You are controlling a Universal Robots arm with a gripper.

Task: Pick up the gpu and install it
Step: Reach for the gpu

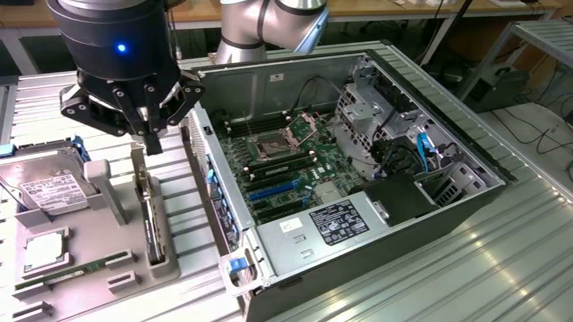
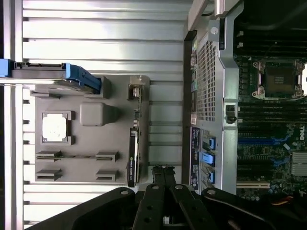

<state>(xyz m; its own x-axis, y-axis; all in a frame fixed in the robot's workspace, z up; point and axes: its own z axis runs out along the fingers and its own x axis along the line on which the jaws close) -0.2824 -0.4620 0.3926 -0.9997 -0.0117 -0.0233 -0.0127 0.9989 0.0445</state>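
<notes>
Close beside gpu (image 1: 150, 221): open computer case (image 1: 268, 84)

My arm (image 1: 243, 33) is silver-grey tubing with a rounded joint cap. At its end I see a glossy black cylinder (image 1: 117, 27) carrying one small blue light (image 1: 121, 47). The gripper (image 1: 152, 142) is matte black, built of jointed link bars (image 2: 152, 206) tapering to slim tips. The wrist view shows round pivot pins along those bars.

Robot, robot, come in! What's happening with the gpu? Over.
Gripper shut, empty, above the gray holder. Gpu on edge in holder, not picked up. Computer case open; nothing seen in the way.
</notes>
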